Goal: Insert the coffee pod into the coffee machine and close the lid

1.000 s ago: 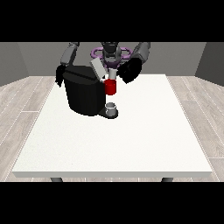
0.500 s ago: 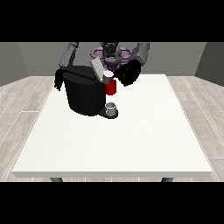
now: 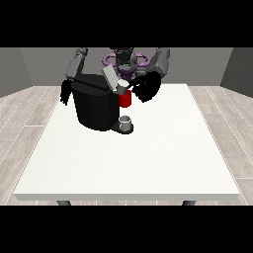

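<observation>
Front view: the hand at the view's right (image 3: 147, 87) hangs over the far part of the white table (image 3: 148, 158), at about 2 o'clock from the black coffee machine (image 3: 96, 106). Its forearm slopes down from the shoulder and the hand reaches toward the machine's top; a small pale piece (image 3: 122, 88), likely the coffee pod, sits at its tip, but whether the fingers pinch it or only touch it I cannot tell. The hand at the view's left (image 3: 64, 92) hangs down beside the machine at 9 o'clock, with dark fingers pointing downward, seemingly relaxed rather than curled round anything.

The machine's grey lid (image 3: 109, 77) stands tilted up at 12 o'clock of the machine's body. Just below the pale piece a red part (image 3: 125, 100) shows at the machine's front, and under it, at 5 o'clock from the machine, a small grey cup (image 3: 126, 121) stands on the machine's base.

The machine's body leaves the lower arm at the view's left in sight, and the robot's torso is partly masked by the lid and hand
</observation>
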Robot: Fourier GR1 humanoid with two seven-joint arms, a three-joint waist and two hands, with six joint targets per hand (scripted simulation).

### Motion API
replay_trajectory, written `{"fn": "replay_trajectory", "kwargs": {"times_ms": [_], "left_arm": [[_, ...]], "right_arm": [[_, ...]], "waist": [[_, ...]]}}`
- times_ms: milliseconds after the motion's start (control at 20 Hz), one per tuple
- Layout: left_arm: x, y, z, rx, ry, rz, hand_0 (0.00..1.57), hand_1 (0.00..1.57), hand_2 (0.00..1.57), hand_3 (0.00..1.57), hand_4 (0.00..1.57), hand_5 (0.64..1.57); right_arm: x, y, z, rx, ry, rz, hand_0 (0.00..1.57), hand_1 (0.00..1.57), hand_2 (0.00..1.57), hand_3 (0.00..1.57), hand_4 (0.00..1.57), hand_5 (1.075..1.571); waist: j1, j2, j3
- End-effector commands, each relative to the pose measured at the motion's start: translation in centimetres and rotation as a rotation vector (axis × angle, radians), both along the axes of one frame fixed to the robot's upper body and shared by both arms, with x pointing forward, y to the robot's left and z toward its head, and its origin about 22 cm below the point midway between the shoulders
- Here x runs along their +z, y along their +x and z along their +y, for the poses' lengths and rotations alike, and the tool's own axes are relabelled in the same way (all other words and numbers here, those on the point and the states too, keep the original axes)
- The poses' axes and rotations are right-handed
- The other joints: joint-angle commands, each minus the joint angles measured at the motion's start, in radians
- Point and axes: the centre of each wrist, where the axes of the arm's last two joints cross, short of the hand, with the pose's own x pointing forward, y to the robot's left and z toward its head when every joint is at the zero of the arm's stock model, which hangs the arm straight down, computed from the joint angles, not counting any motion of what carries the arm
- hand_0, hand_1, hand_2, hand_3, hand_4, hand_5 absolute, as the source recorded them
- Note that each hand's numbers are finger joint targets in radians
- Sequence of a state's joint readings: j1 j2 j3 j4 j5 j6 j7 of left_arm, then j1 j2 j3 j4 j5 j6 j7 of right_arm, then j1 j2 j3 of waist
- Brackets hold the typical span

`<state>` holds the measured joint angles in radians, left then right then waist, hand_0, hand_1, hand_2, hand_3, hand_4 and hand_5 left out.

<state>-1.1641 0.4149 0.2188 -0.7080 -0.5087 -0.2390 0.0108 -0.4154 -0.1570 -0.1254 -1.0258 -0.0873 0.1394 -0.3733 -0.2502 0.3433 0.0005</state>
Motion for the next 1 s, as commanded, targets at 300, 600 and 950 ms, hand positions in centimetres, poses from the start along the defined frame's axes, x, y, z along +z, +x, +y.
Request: {"fn": "replay_trajectory", "kwargs": {"times_ms": [300, 600, 950], "left_arm": [[0.7, 0.2, -0.7, 0.011, 0.003, -0.026, 1.43, 1.43, 1.45, 1.39, 0.6, 1.571], [0.6, 0.2, -1.6, -0.05, -0.097, -0.104, 0.0, 0.0, 0.35, 0.35, 0.0, 1.571], [-14.2, -2.2, -3.5, -0.222, -0.291, 0.142, 0.0, 0.0, 0.0, 0.0, 0.0, 1.571]], "right_arm": [[-0.2, 0.8, -0.2, -0.018, -0.002, 0.005, 0.0, 0.0, 0.0, 0.0, 0.28, 1.571], [-0.5, 0.9, -0.4, -0.019, 0.032, -0.02, 0.0, 0.0, 0.0, 0.0, 0.34, 1.571], [-7.4, -5.8, -4.6, -0.115, 0.1, 0.179, 0.0, 0.0, 0.0, 0.0, 0.26, 1.571]], "waist": [[0.006, 0.018, 0.0], [0.015, 0.051, -0.0001], [0.156, -0.221, -0.0005]]}}
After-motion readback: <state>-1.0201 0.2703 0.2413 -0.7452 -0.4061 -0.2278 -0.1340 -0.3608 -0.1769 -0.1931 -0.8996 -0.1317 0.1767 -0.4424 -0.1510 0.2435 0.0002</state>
